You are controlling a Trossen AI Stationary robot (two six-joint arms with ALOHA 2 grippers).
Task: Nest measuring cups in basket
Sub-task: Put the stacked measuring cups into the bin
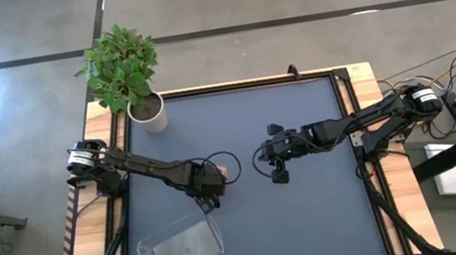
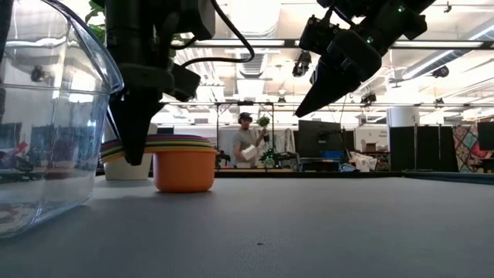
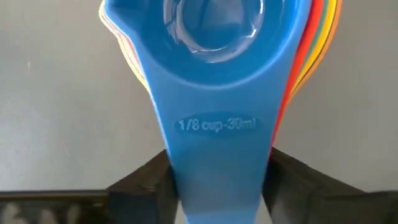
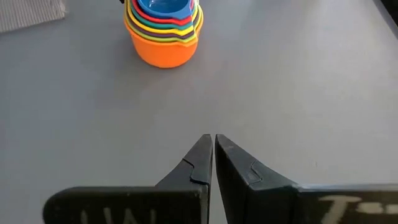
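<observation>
The measuring cups (image 4: 163,31) stand nested in one stack on the dark table, the orange one outermost at the bottom (image 2: 184,170) and the blue one (image 3: 211,37) innermost on top. Their flat handles fan out toward my left gripper (image 3: 217,186), which points straight down over them, just far of the basket. The basket (image 1: 180,249), a clear plastic tray, sits near the table's front left edge (image 2: 46,116). My right gripper (image 4: 214,140) hangs shut above the table's middle (image 1: 280,176), to the right of the stack, touching nothing. My left gripper pinches the stacked handles by their two long sides (image 3: 217,155), the blue handle on top, one dark finger (image 3: 146,186) on each side. The fingers come from above, pointing down. The stack stays upright, with the orange cup's bottom on the table.
A white pot with a green plant (image 1: 147,112) stands at the table's far left corner. Bare table lies between the stack and the basket and all around the right arm. A person (image 2: 245,143) stands in the room far beyond the table.
</observation>
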